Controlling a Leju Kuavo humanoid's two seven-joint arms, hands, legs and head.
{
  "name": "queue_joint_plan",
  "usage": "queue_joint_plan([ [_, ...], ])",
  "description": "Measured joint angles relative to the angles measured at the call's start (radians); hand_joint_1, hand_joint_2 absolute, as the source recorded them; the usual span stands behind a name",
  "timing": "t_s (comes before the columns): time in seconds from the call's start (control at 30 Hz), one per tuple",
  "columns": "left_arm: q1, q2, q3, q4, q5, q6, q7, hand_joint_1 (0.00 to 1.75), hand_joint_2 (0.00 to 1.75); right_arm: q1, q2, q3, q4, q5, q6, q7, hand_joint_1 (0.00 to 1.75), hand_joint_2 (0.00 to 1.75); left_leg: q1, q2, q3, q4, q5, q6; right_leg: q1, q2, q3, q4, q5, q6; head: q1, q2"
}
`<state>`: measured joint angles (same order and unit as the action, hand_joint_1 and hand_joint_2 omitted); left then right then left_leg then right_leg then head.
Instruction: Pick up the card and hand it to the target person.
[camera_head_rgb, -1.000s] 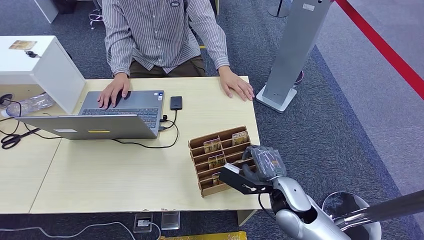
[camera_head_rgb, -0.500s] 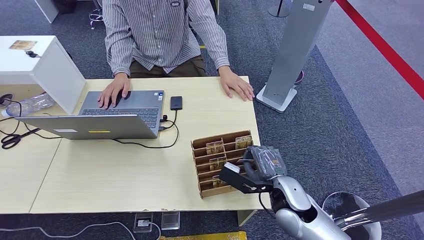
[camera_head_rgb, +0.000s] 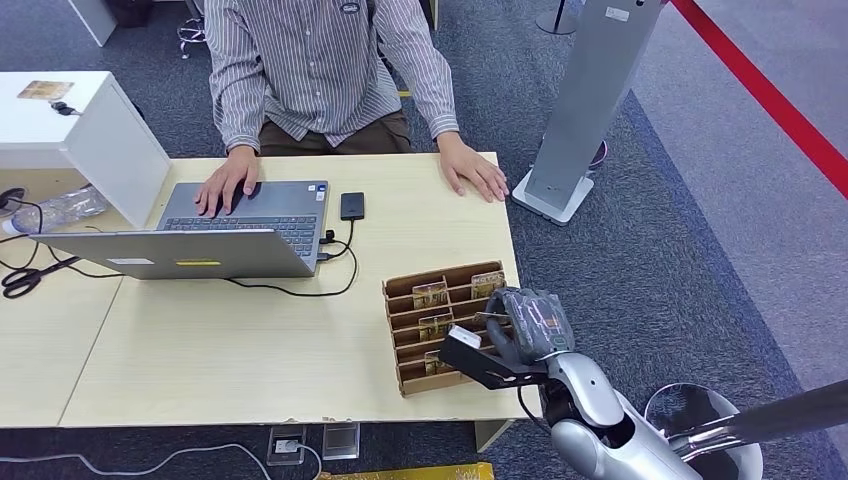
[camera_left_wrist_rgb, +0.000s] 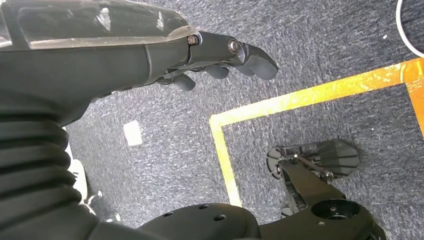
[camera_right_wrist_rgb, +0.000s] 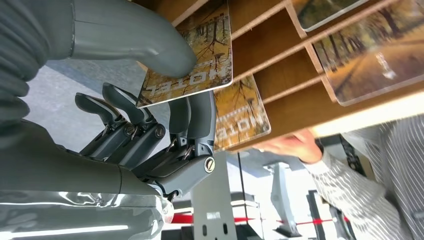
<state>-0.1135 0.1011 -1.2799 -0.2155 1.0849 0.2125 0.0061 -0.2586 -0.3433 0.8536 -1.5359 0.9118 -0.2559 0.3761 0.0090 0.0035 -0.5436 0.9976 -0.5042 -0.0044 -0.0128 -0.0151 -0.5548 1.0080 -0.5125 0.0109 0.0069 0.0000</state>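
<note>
A brown wooden card holder (camera_head_rgb: 400, 332) stands near the table's front right corner, with several hotel cards (camera_head_rgb: 429, 294) in its slots. My right hand (camera_head_rgb: 520, 330) is at the holder's right side. In the right wrist view this hand (camera_right_wrist_rgb: 165, 130) pinches a yellow card printed HOTEL (camera_right_wrist_rgb: 200, 55) between the thumb (camera_right_wrist_rgb: 140, 40) and a dark finger, with the card's far end at the wooden slots (camera_right_wrist_rgb: 280, 50). A second card (camera_right_wrist_rgb: 245, 115) sits just behind it. My left hand (camera_left_wrist_rgb: 220, 60) hangs over the carpet and holds nothing. The person (camera_head_rgb: 320, 70) sits across the table.
The person's hands rest on an open laptop (camera_head_rgb: 200, 240) and on the table's far right edge (camera_head_rgb: 475, 172). A black phone (camera_head_rgb: 352, 206) lies by the laptop with a cable. A white box (camera_head_rgb: 70, 130) stands far left; a grey stand (camera_head_rgb: 585, 100) stands right of the table.
The card holder has shifted slightly to the right on the table. My right hand has risen slightly at its right side.
</note>
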Motion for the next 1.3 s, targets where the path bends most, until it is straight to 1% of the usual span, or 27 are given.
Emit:
queue_joint_plan([
  [0.17, 0.0, 0.0, 0.0, 0.0, 0.001, 0.0, 0.0, 0.0, 1.75, -0.001, 0.0, -0.007, -0.013, -0.016, -0.043, -0.034, 1.75, 1.75, 0.0, 0.0, 0.0, 0.0, 0.0, 0.0, 0.0, 0.0, 0.0, 0.0, 0.0, 0.0, 0.0, 0.0],
  [0.33, 0.0, 0.0, 0.0, 0.0, 0.003, -0.003, 0.0, 0.0, 1.75, -0.012, -0.004, -0.031, -0.077, -0.099, -0.049, -0.046, 1.75, 1.75, 0.0, 0.0, 0.0, 0.0, 0.0, 0.0, 0.0, 0.0, 0.0, 0.0, 0.0, 0.0, 0.0, 0.0],
  [0.57, 0.001, 0.0, 0.0, 0.0, 0.009, -0.006, 0.0, 0.0, 1.75, -0.069, -0.024, -0.059, -0.222, -0.198, -0.044, -0.063, 1.75, 1.75, 0.0, 0.0, 0.0, 0.0, 0.0, 0.0, 0.0, 0.0, 0.0, 0.0, 0.0, 0.0, 0.0, 0.0],
  [0.73, 0.001, 0.0, 0.0, 0.0, 0.009, -0.01, 0.0, 0.0, 1.75, -0.115, -0.025, -0.058, -0.297, -0.242, -0.048, -0.1, 1.75, 1.75, 0.0, 0.0, 0.0, 0.0, 0.0, 0.0, 0.0, 0.0, 0.0, 0.0, 0.0, 0.0, 0.0, 0.0],
  [0.83, 0.001, 0.0, 0.0, 0.0, 0.009, -0.011, -0.001, 0.0, 1.75, -0.132, -0.022, -0.055, -0.319, -0.261, -0.069, -0.133, 1.75, 1.75, 0.0, 0.0, 0.0, 0.0, 0.0, 0.0, 0.0, 0.0, 0.0, 0.0, 0.0, 0.0, 0.0, 0.0],
  [0.97, 0.0, 0.0, 0.0, 0.0, 0.009, -0.012, -0.002, 0.0, 1.75, -0.159, -0.002, -0.042, -0.323, -0.282, -0.097, -0.179, 1.75, 1.75, 0.0, 0.0, 0.0, 0.0, 0.0, 0.0, 0.0, 0.0, 0.0, 0.0, 0.0, 0.0, 0.001, 0.0],
  [1.1, 0.0, 0.0, 0.0, 0.0, 0.003, -0.013, -0.007, 0.0, 1.75, -0.194, 0.023, -0.027, -0.304, -0.306, -0.114, -0.207, 1.75, 1.75, 0.0, 0.0, 0.0, 0.0, 0.0, 0.0, 0.0, 0.0, 0.0, 0.0, 0.0, 0.0, 0.0, 0.0],
  [1.3, -0.002, -0.002, -0.001, 0.0, -0.01, -0.02, -0.018, 0.0, 1.75, -0.26, 0.071, -0.001, -0.196, -0.318, -0.169, -0.247, 1.75, 1.75, 0.0, 0.0, 0.0, 0.0, 0.0, 0.0, 0.0, 0.0, 0.001, 0.0, 0.0, 0.0, 0.0, 0.0],
])
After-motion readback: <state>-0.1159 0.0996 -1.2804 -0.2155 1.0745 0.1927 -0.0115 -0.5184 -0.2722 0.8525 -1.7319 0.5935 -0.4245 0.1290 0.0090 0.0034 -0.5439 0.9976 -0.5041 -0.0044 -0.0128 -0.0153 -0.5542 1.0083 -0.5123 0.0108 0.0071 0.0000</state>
